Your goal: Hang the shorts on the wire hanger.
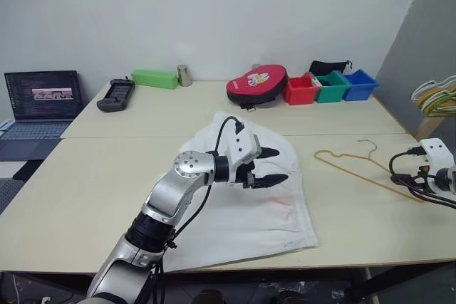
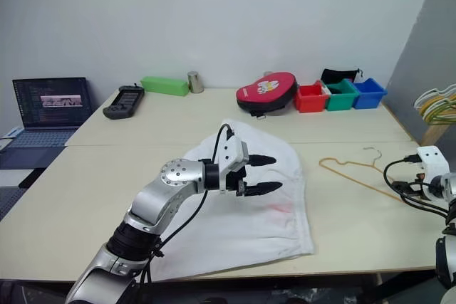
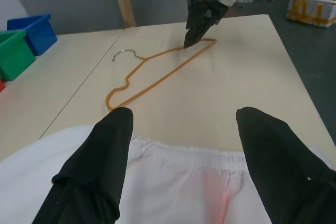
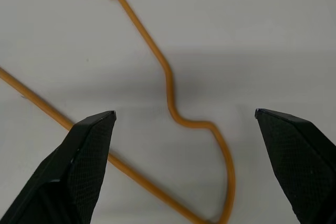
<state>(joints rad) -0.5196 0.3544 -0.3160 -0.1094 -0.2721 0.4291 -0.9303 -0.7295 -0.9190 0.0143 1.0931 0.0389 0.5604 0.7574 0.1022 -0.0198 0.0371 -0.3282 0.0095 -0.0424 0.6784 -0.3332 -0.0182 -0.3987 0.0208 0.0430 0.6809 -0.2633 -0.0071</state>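
1 shorts (image 1: 246, 197) left of 1 hanger (image 1: 353, 165) | 3 bins (image 1: 331, 87), contents unclear | left gripper (image 1: 274, 166) open over shorts | right gripper (image 4: 184, 124) open over hanger

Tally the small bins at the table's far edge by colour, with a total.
Red bin: 1
Green bin: 1
Blue bin: 1
Total: 3
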